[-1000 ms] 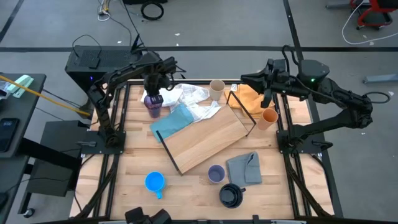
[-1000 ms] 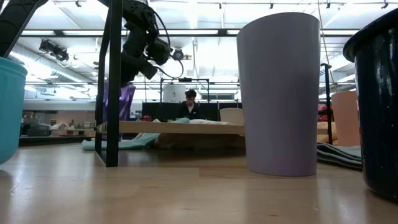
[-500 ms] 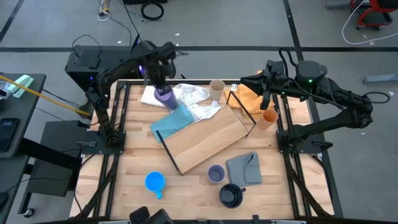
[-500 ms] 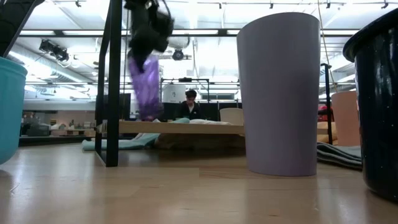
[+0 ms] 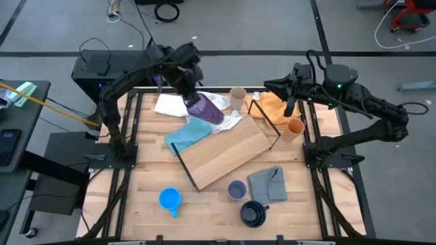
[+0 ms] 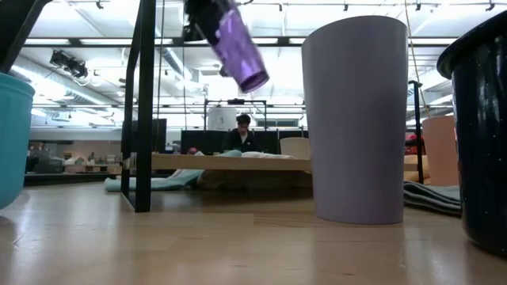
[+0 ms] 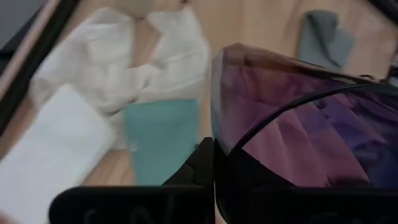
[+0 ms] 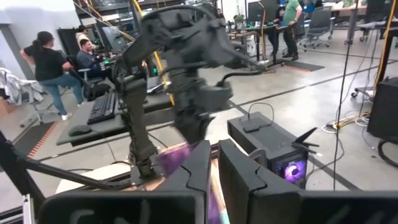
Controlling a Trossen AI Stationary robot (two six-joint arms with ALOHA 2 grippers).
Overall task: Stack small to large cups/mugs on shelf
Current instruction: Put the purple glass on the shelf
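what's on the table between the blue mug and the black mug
In the high view, the lavender cup stands between the blue mug and the black mug, a little farther back.

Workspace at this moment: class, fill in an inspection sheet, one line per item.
Surface: slatted wooden table, with the shelf lying askew on it.
Job's things: purple tumbler tilted in the air; beige cup, orange cup, lavender cup, black mug and blue mug on the table; none on the shelf.
Clutter: white cloth, teal cloth, orange cloth, grey cloth.
Grippers: left hand shut on the tumbler; right hand above the orange cloth.
Cables: on the floor.
Surroundings: seated person behind.
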